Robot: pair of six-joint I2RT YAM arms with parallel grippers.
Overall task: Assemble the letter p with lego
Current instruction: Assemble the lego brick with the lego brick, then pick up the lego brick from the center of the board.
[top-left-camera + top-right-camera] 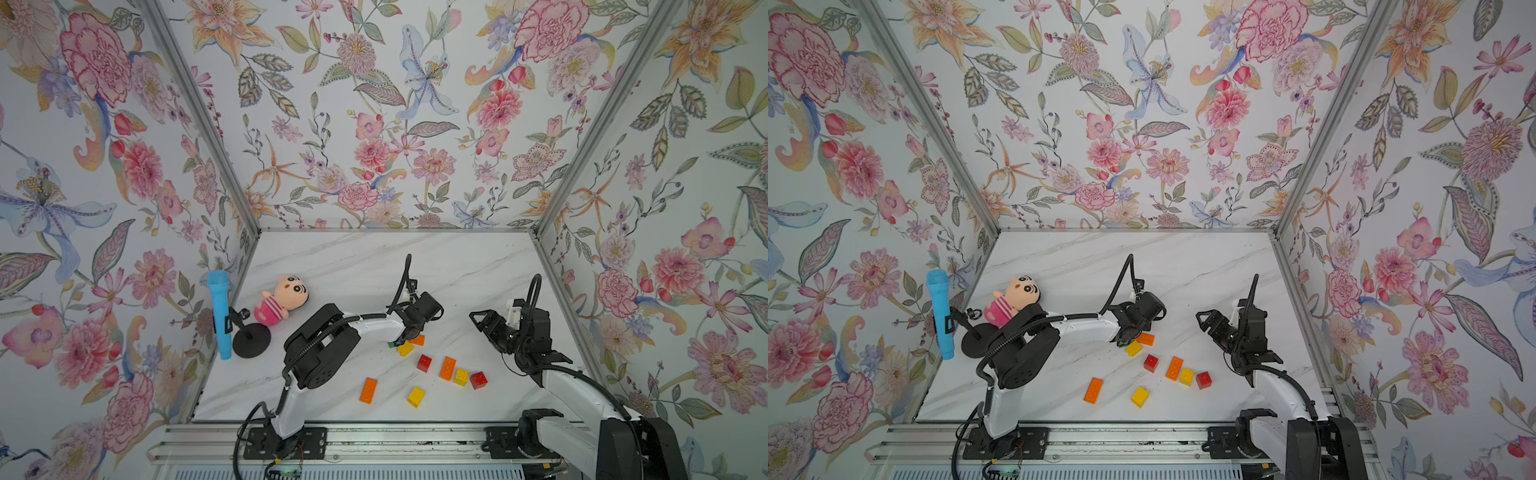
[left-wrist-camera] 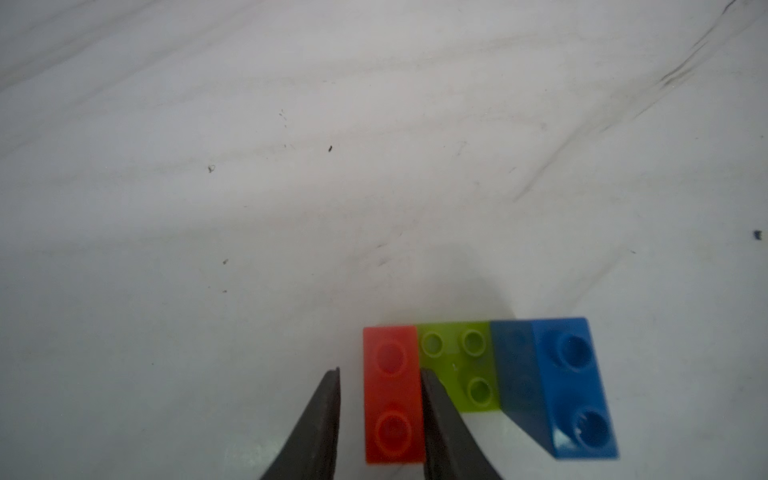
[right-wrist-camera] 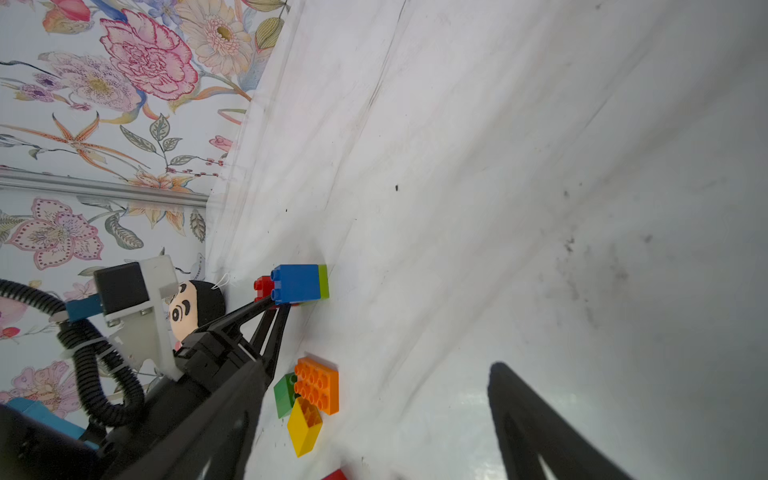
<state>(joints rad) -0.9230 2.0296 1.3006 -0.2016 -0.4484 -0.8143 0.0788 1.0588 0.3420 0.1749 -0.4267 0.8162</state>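
Note:
In the left wrist view a red brick and a blue brick (image 2: 569, 386) stand on the two ends of a lime green brick on the white table. My left gripper (image 2: 379, 372) straddles the red one, slightly open. One finger touches the brick and a gap shows at the other finger. The left wrist hides these bricks in both top views. Loose lego lies nearby: an orange brick (image 1: 417, 340), a yellow (image 1: 405, 348), a red (image 1: 424, 363) and several more towards the front. My right gripper (image 1: 478, 318) hovers open and empty to the right.
A pink plush doll (image 1: 282, 301) lies at the back left. Beside it a blue microphone (image 1: 219, 313) stands on a black round-footed stand (image 1: 251, 340). Floral walls close the table on three sides. An orange brick (image 1: 368, 390) and a yellow brick (image 1: 416, 396) lie near the front edge.

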